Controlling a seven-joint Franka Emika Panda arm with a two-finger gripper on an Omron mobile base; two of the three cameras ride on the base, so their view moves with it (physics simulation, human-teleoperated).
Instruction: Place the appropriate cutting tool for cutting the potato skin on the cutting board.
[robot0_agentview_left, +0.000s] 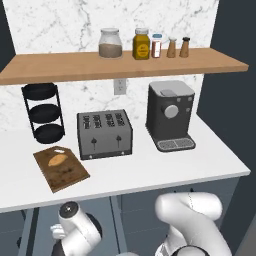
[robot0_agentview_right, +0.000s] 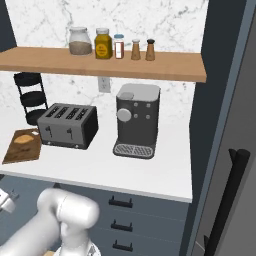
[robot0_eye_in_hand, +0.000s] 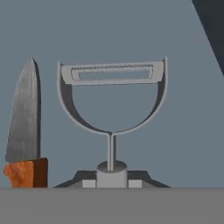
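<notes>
In the hand view the claw (robot0_eye_in_hand: 112, 181) is shut on the handle of the peeler (robot0_eye_in_hand: 112, 103), gripping it at the very bottom of that view. The grey handle runs up from between the dark tips and forks into a rounded loop, with the slotted blade bar across the top. Just beside the peeler, on the left of the hand view, lies the knife (robot0_eye_in_hand: 25, 131), its pointed grey blade aimed the same way and its orange handle cut off at the lower edge. The two tools do not touch. Both lie against a flat grey-blue surface.

In the base views the white arm (robot0_agentview_left: 192, 215) bends low in front of the counter (robot0_agentview_left: 200, 160). At the counter's left end the board (robot0_agentview_left: 61, 168) lies flat and skewed, with the potato (robot0_agentview_left: 58, 159) on its far half. Beyond the board stands a black three-tier rack (robot0_agentview_left: 43, 112). Right of the board sits a toaster (robot0_agentview_left: 104, 133), and further right a coffee machine (robot0_agentview_left: 170, 115). Above them a wooden shelf (robot0_agentview_left: 60, 65) carries a row of jars and shakers (robot0_agentview_left: 142, 44) against the marble wall.
</notes>
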